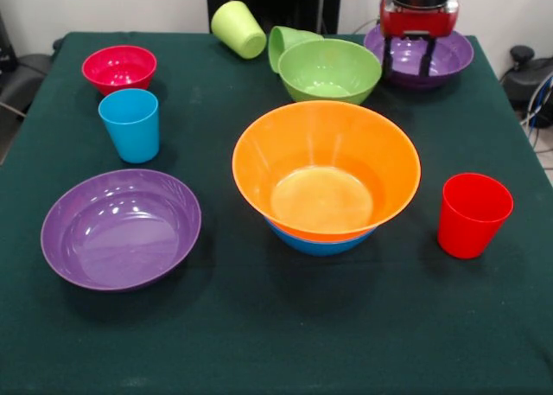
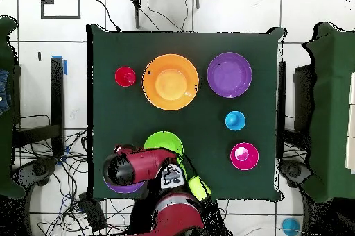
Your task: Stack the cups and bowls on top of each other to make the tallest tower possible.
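My gripper (image 1: 407,62) is open and hangs over the far purple bowl (image 1: 449,56), with its dark fingers (image 1: 387,60) at the bowl's near rim. From above, the arm (image 2: 135,166) covers most of this bowl (image 2: 125,187). The large orange bowl (image 1: 327,175) sits nested in the blue bowl (image 1: 318,243) at the table's middle and also shows in the overhead view (image 2: 170,82). The green bowl (image 1: 328,69) stands upright. The green cup (image 1: 283,42) and the yellow-green cup (image 1: 239,28) lie on their sides behind it. The red cup (image 1: 473,213) and the sky blue cup (image 1: 130,124) stand upright.
The small red bowl (image 1: 119,66) stands at the far left, behind the sky blue cup. The second purple bowl (image 1: 121,228) sits at the near left. The dark green tablecloth (image 1: 276,343) covers the table. Cables lie on the floor (image 2: 62,178) beside the robot's base.
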You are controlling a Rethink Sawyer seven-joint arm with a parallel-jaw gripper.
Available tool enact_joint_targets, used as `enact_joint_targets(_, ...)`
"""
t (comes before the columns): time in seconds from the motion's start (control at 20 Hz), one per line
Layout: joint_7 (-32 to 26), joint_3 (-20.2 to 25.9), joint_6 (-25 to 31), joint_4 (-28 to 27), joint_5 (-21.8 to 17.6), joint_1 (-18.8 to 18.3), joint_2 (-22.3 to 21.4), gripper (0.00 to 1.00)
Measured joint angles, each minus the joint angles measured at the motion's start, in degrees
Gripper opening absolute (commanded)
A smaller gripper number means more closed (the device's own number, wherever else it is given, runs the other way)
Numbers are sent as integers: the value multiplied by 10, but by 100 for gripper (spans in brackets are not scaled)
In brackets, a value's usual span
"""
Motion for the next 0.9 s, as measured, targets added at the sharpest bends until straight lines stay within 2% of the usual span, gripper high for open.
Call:
enact_joint_targets(0.05, 0, 6, -21, 17, 0, -19, 11, 100)
enact_joint_targets(0.3, 0, 21, -71, 37, -7, -62, 48, 100)
enact_joint_targets(0.65, 0, 26, -102, 53, -14, -77, 99, 100)
enact_joint_targets(0.9, 0, 28, -103, 63, -14, -77, 104, 100)
